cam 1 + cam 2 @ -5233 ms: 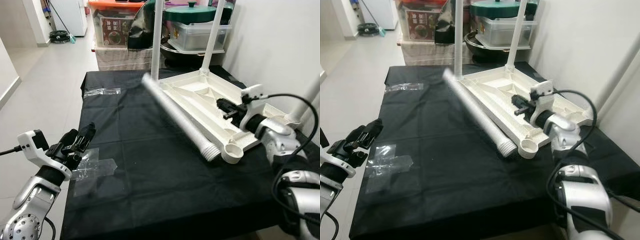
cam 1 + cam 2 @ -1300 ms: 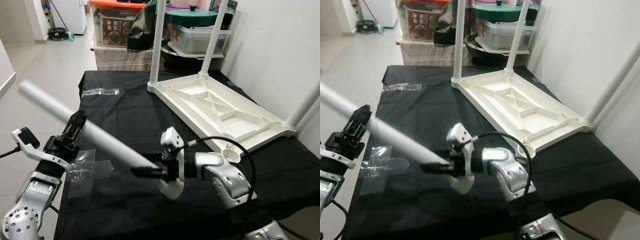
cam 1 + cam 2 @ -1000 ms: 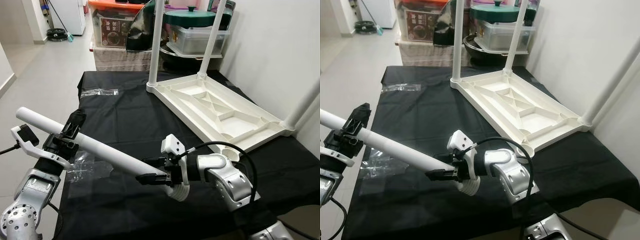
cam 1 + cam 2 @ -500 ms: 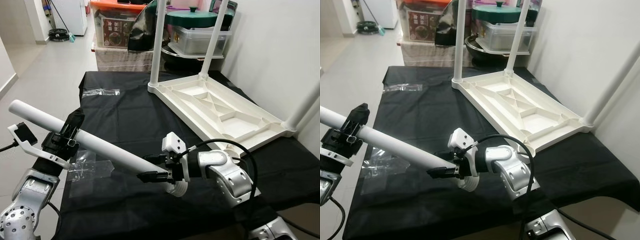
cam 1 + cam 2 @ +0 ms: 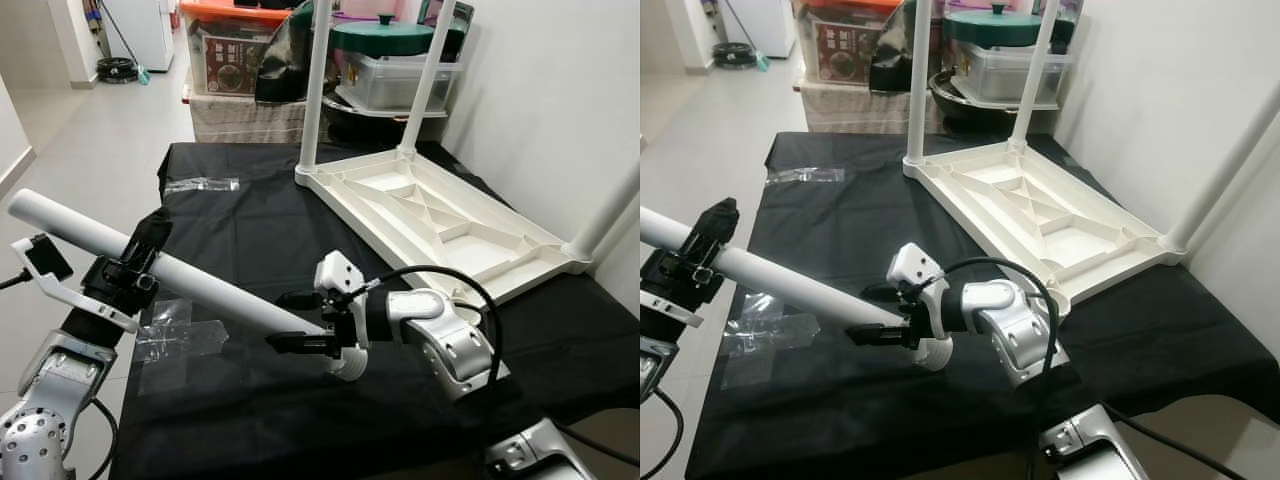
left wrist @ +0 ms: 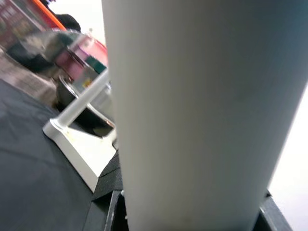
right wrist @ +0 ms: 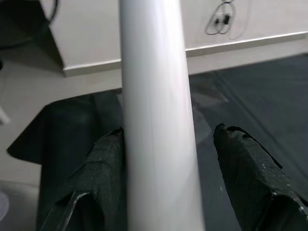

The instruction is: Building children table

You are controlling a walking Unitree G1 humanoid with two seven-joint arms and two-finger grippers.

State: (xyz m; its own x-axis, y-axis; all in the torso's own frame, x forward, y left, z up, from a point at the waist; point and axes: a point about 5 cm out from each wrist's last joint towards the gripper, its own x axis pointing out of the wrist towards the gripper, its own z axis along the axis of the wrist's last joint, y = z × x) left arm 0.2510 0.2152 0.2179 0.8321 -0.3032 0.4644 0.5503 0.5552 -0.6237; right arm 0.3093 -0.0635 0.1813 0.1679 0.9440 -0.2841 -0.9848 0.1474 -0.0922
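One long white cylindrical plastic table leg is held slanted above the black cloth-covered table, smooth and matte along its length, with a ribbed threaded end near the right gripper. The left gripper is clamped around the leg's upper part, near its higher end. The right gripper's black fingers are seen spread to either side of the leg's lower part, one finger close against it and the other standing off with a gap (so no firm clasp is shown there).

One white ribbed plastic tabletop lies upside down on the far right of the cloth, its moulded underside facing up. Three more white legs are already standing in its corners: two at the far end and one at the right edge. An empty round socket is seen at the near corner.

Clear tape is stuck to the cloth in two places: crossed strips near the left gripper, one strip further back.
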